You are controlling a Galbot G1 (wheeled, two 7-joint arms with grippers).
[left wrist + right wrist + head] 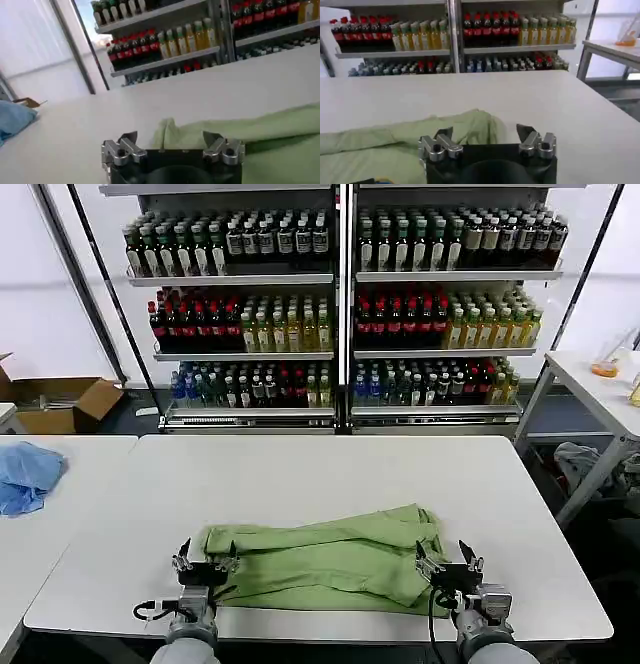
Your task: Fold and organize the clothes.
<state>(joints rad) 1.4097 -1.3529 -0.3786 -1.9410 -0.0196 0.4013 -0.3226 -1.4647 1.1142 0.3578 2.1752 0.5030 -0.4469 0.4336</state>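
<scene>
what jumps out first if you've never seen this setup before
A rumpled light green shirt lies folded into a long band across the near part of the white table. The left gripper and right gripper sit at its two ends, fingers open. Behind, tall shelves of coloured bottles line the back wall.

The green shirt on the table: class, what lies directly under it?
The green shirt lies folded on the white table. Under it, only tabletop shows around its edges; whatever its folds cover cannot be seen.
</scene>
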